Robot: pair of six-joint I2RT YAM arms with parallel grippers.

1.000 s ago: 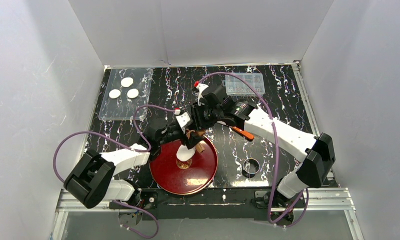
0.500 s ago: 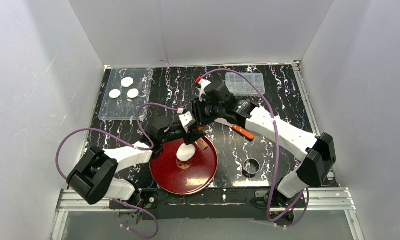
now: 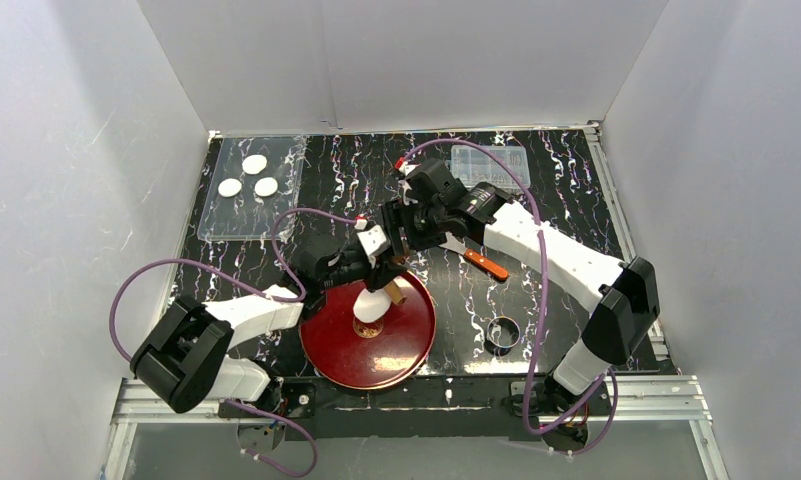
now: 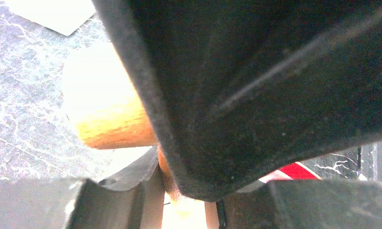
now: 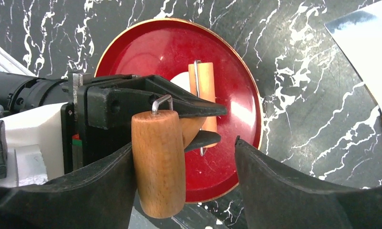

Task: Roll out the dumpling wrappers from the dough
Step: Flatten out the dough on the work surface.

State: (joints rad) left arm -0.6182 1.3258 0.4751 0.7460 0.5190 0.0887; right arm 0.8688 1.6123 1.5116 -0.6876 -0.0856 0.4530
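White walls enclose a black marbled desk (image 3: 346,170), where three flat round white wrappers (image 3: 266,186) lie on a clear sheet (image 3: 241,220) at far left, well apart from one red plate (image 3: 396,355). One soft white disc of dough (image 3: 370,305) sits on the plate, partly hidden by a wooden roller (image 5: 158,162). The left end effector (image 5: 220,125) clamps the roller; the right end effector (image 5: 183,143) stands wide open astride its handle. One clear box (image 3: 489,166), one metal ring (image 3: 503,332) and one orange-handled tool (image 3: 486,264) lie nearby.

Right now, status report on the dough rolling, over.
Left gripper shut on roller handle. Right gripper open, straddling that handle, in the way. Dough a flat disc on plate.
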